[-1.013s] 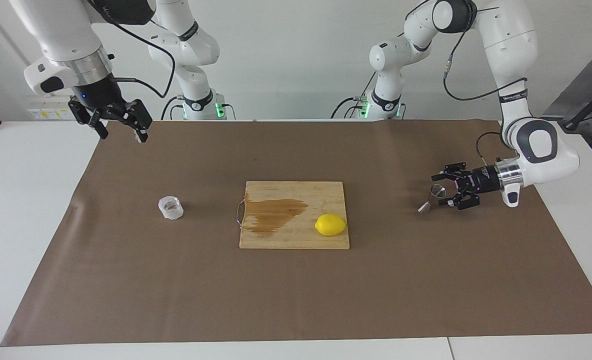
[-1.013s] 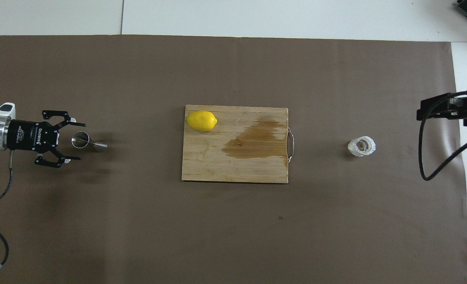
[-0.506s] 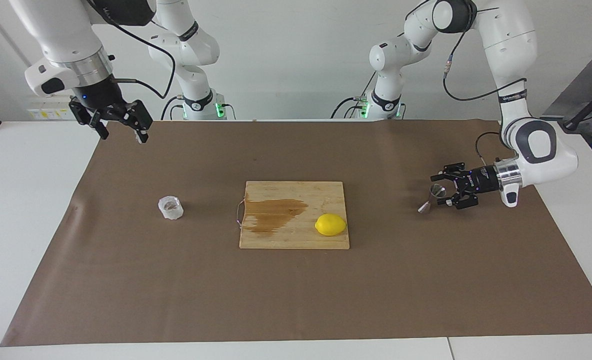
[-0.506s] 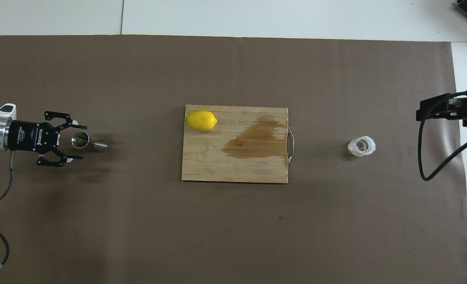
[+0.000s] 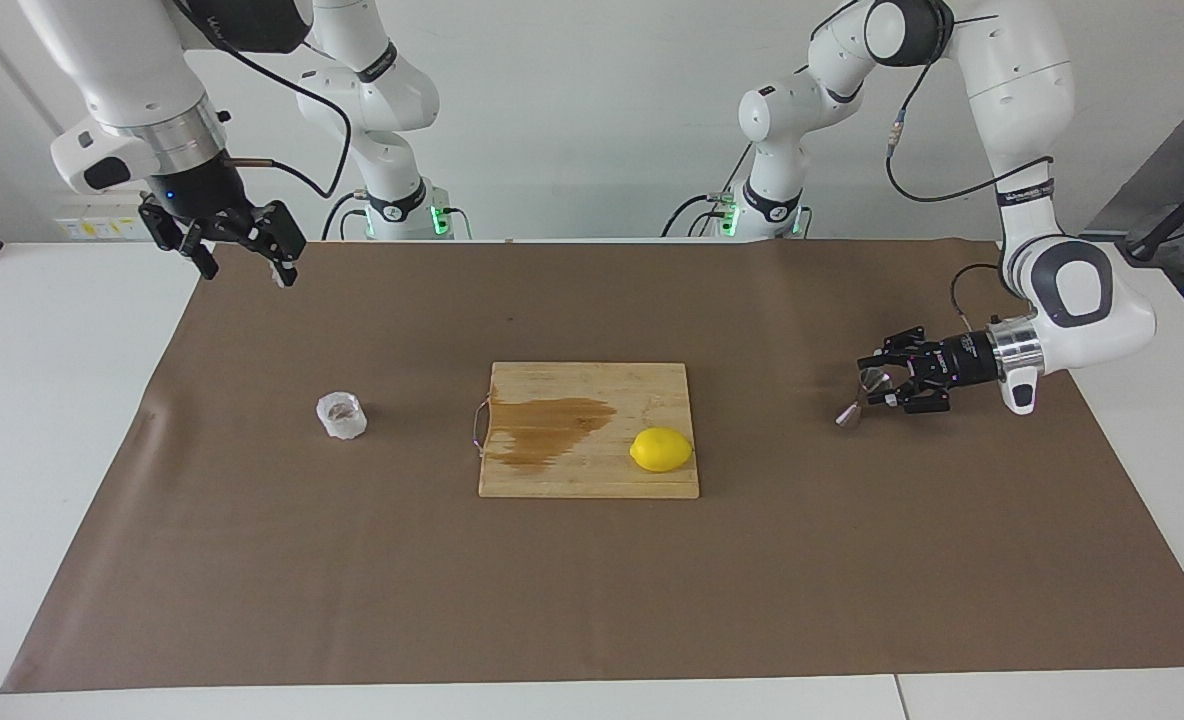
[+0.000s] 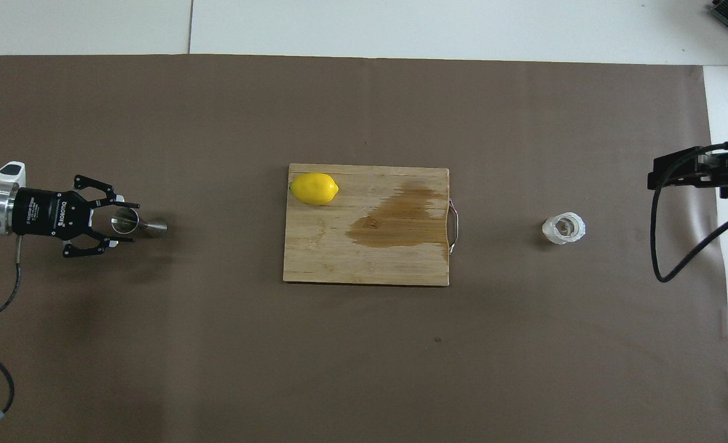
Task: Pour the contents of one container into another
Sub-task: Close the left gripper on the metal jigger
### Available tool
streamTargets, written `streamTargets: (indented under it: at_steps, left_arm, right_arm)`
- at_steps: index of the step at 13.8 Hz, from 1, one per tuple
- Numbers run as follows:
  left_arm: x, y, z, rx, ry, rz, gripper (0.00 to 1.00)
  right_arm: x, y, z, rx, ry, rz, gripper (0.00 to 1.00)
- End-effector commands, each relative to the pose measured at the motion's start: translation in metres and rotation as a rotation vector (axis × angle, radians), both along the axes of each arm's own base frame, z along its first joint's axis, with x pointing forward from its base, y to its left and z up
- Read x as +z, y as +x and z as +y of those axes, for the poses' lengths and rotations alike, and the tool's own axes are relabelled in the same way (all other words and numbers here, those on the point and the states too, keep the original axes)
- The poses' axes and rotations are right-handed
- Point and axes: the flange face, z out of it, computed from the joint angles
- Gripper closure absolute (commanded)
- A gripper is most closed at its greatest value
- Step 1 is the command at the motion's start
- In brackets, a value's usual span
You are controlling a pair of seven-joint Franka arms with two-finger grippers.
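Observation:
The steel jigger stands on the brown mat at the left arm's end of the table; it also shows in the overhead view. My left gripper lies level and low, its fingers on either side of the jigger's upper cone with a small gap left; it also shows in the overhead view. The small clear cup stands on the mat toward the right arm's end, also seen from overhead. My right gripper waits open and empty, raised over the mat's edge, farther from the robots' bases than the cup.
A wooden cutting board lies mid-table with a wet brown stain and a yellow lemon on it. From overhead the board and lemon sit between jigger and cup. A brown mat covers the table.
My left gripper's fingers have narrowed step by step around the jigger's upper cone. The jigger, the cup and the right arm have stayed put.

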Motion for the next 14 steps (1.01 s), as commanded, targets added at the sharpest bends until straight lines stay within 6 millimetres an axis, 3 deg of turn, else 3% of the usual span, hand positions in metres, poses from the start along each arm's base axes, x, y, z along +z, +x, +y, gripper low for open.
streamTargets:
  at_steps: [1, 6, 9, 12, 14]
  left_arm:
    - [-0.0027, -0.0017, 0.0001, 0.025, -0.016, 0.021, 0.45]
    - [-0.0028, -0.0011, -0.0013, 0.036, -0.011, 0.044, 0.46]
    - [-0.002, -0.0004, -0.0032, 0.035, -0.012, 0.046, 0.56]
    - [-0.0019, -0.0008, -0.0027, 0.039, -0.014, 0.054, 0.76]
    - [-0.0011, -0.0009, -0.0042, 0.034, -0.018, 0.058, 0.83]
  right_arm:
    - [0.0005, -0.005, 0.0008, -0.014, 0.011, -0.002, 0.0]
    - [-0.0003, -0.0045, 0.0008, -0.014, 0.011, 0.0, 0.0]
    - [-0.0003, -0.0045, 0.0008, -0.012, 0.011, 0.0, 0.0]
    - [-0.0003, -0.0045, 0.0008, -0.012, 0.011, 0.0, 0.0]
    - [-0.0002, -0.0044, 0.0008, -0.012, 0.011, -0.002, 0.0]
